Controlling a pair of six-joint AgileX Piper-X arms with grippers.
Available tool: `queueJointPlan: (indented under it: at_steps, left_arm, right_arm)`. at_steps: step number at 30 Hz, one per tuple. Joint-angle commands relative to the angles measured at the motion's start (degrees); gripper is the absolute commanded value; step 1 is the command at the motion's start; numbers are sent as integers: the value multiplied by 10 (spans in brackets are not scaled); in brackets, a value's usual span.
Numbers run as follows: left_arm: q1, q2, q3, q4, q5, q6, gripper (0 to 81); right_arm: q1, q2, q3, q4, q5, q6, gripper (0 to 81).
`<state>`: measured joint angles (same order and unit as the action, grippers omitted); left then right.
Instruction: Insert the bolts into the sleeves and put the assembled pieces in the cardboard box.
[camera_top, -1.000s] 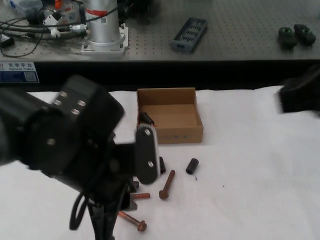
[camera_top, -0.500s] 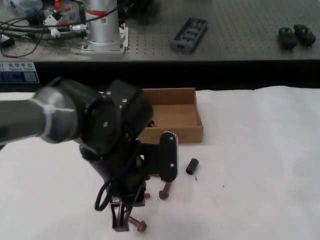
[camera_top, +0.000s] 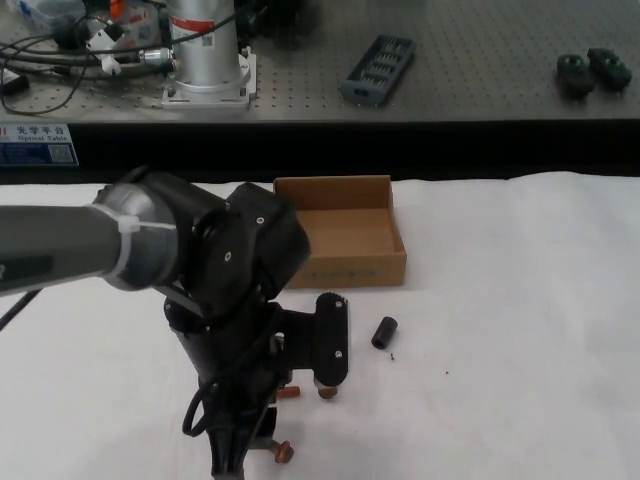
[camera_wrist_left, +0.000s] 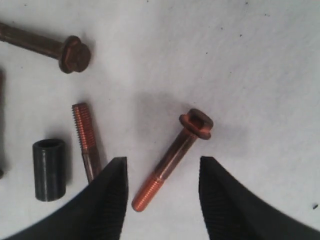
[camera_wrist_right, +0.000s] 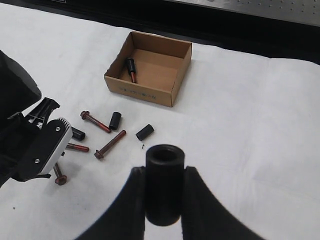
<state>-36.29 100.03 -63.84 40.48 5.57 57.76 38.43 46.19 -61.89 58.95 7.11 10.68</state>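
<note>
My left gripper (camera_wrist_left: 162, 167) hangs open just above the white cloth, its fingers on either side of the threaded end of a copper bolt (camera_wrist_left: 175, 152) lying there. Close by lie a second bolt (camera_wrist_left: 52, 46), a third bolt's shank (camera_wrist_left: 86, 137) and a black sleeve (camera_wrist_left: 50, 170). In the high view the left arm (camera_top: 220, 280) covers most of these. My right gripper (camera_wrist_right: 164, 172) is held high over the cloth, shut on an upright black sleeve (camera_wrist_right: 165, 187). The cardboard box (camera_wrist_right: 150, 85) holds one bolt with a sleeve on it (camera_wrist_right: 131, 67).
Loose sleeves (camera_wrist_right: 144, 132) (camera_wrist_right: 115, 120) and bolts (camera_wrist_right: 95, 121) (camera_wrist_right: 111, 144) lie on the cloth in front of the box (camera_top: 345, 268). Behind the cloth runs a perforated bench with a metal post (camera_top: 205, 45), cables and a black tray (camera_top: 378, 68). To the right the cloth is bare.
The left arm has swung in from the near left and lowered over the bolts in front of the box. A dark shape at the right edge of the high view is gone.
</note>
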Motion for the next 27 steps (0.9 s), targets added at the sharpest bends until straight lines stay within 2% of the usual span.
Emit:
queueJointPlan:
  at_steps: [1, 6, 18, 21, 27]
  left_arm:
    - [-2, 4, -6, 12, 14, 14, 336]
    - [-8, 19, -5, 16, 28, 15, 336]
    - [-24, 72, -5, 16, 11, 32, 330]
    - [-24, 76, -5, 16, 11, 32, 249]
    - [-24, 76, -5, 16, -21, 17, 2]
  right_arm:
    - [-4, -4, -1, 2, -4, -5, 29]
    - [-4, -4, -1, 2, -4, -5, 29]
    - [-4, -4, -1, 2, -4, -5, 29]
    - [-4, -4, -1, 2, -4, -5, 29]
    - [-4, -4, -1, 2, -4, -5, 29]
